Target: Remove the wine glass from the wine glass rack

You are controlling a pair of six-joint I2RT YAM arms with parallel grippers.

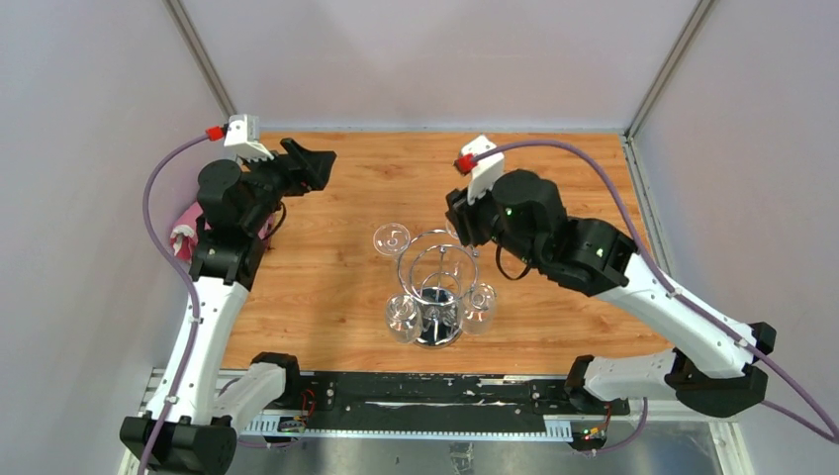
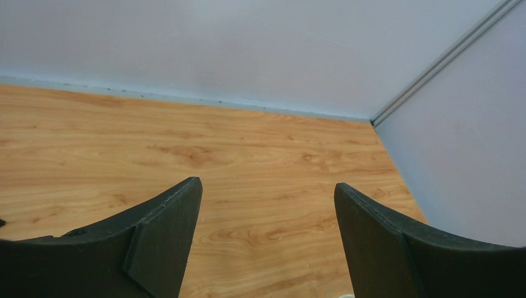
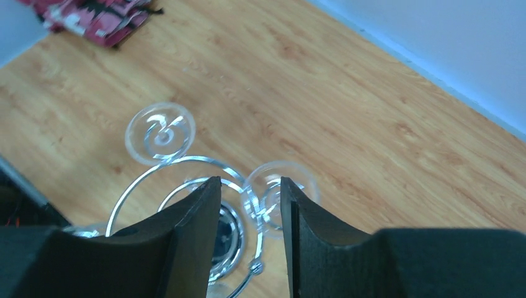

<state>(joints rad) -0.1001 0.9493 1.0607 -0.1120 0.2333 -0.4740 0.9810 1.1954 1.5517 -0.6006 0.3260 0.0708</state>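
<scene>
The chrome wine glass rack (image 1: 436, 282) stands near the table's front middle, with clear wine glasses hanging upside down from its loops. One glass foot (image 1: 392, 238) shows at the rack's far left, and two bowls (image 1: 403, 319) hang at the front. My right gripper (image 1: 458, 228) hovers over the rack's far right side. In the right wrist view it (image 3: 248, 194) is open, with a glass foot (image 3: 273, 180) and a rack loop (image 3: 186, 166) below the gap, not gripped. My left gripper (image 1: 315, 163) is open and empty, raised at the far left; it (image 2: 267, 194) sees bare wood and grey walls.
A red and pink cloth (image 1: 186, 234) lies at the left edge behind the left arm; it also shows in the right wrist view (image 3: 93, 18). Grey walls close in the wooden table (image 1: 554, 178) on three sides.
</scene>
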